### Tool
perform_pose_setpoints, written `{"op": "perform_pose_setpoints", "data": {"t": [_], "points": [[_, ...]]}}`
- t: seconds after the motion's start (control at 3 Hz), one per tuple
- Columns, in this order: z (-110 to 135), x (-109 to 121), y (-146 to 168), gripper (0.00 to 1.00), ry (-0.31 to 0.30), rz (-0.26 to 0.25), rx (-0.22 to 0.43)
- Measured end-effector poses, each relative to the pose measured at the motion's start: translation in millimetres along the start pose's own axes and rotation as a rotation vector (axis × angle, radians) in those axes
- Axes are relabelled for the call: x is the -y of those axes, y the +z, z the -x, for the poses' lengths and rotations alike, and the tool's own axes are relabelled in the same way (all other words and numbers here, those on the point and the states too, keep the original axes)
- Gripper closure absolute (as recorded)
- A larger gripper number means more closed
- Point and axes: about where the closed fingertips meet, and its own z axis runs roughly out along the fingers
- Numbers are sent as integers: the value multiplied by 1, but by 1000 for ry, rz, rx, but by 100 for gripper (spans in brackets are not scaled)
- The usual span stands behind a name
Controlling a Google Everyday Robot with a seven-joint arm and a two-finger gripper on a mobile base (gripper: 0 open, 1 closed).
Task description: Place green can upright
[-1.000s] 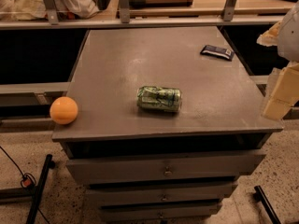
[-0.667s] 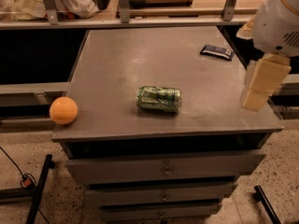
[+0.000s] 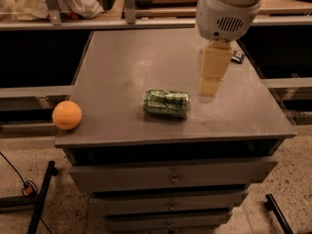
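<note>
The green can (image 3: 166, 103) lies on its side near the front middle of the grey cabinet top (image 3: 122, 67), its long axis running left to right. My gripper (image 3: 208, 92) hangs from the white arm over the right part of the top, just right of the can and well above the surface, apart from the can. It holds nothing that I can see.
An orange ball (image 3: 67, 115) sits at the front left corner of the top. A flat dark blue packet (image 3: 237, 56) lies at the back right, partly hidden behind the arm. Drawers are below the top. A shelf rail runs behind the cabinet.
The arm and gripper have moved left from the right edge of the view to a spot over the table, close to the right end of the can. The can and ball have not moved.
</note>
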Motion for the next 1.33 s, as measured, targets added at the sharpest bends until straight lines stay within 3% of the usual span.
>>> {"op": "perform_pose_setpoints", "data": {"t": [0.33, 0.67, 1.0, 1.33], "points": [[35, 3, 17, 0, -8, -5, -35], [61, 3, 46, 0, 21, 17, -57], [70, 4, 84, 0, 74, 83, -20], [77, 3, 116, 0, 122, 149, 67]]}}
